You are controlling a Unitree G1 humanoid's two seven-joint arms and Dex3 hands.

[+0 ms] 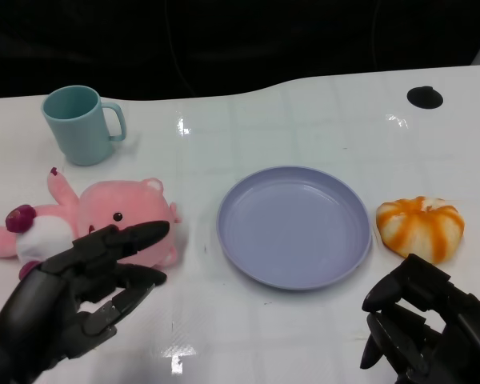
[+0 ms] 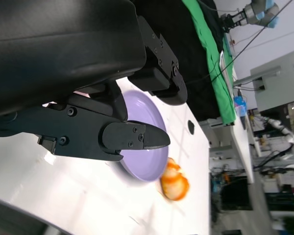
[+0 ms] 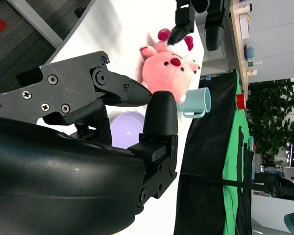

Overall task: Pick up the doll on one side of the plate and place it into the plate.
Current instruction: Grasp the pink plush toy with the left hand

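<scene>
A pink plush doll (image 1: 104, 218) lies on the white table to the left of the lilac plate (image 1: 294, 228). An orange-and-white plush toy (image 1: 420, 226) lies at the plate's right rim. My left hand (image 1: 84, 292) hovers just in front of the pink doll with fingers spread, holding nothing; its fingertips overlap the doll's near edge in the head view. My right hand (image 1: 428, 330) hovers near the front edge, below the orange toy, fingers bent and holding nothing. The right wrist view shows the pink doll (image 3: 166, 68) with the left hand (image 3: 196, 19) beside it.
A teal mug (image 1: 80, 124) stands behind the pink doll at the back left. A small black hole (image 1: 425, 98) marks the table's far right. The table's far edge curves along a dark background. The left wrist view shows the plate (image 2: 154, 164) and orange toy (image 2: 175, 182).
</scene>
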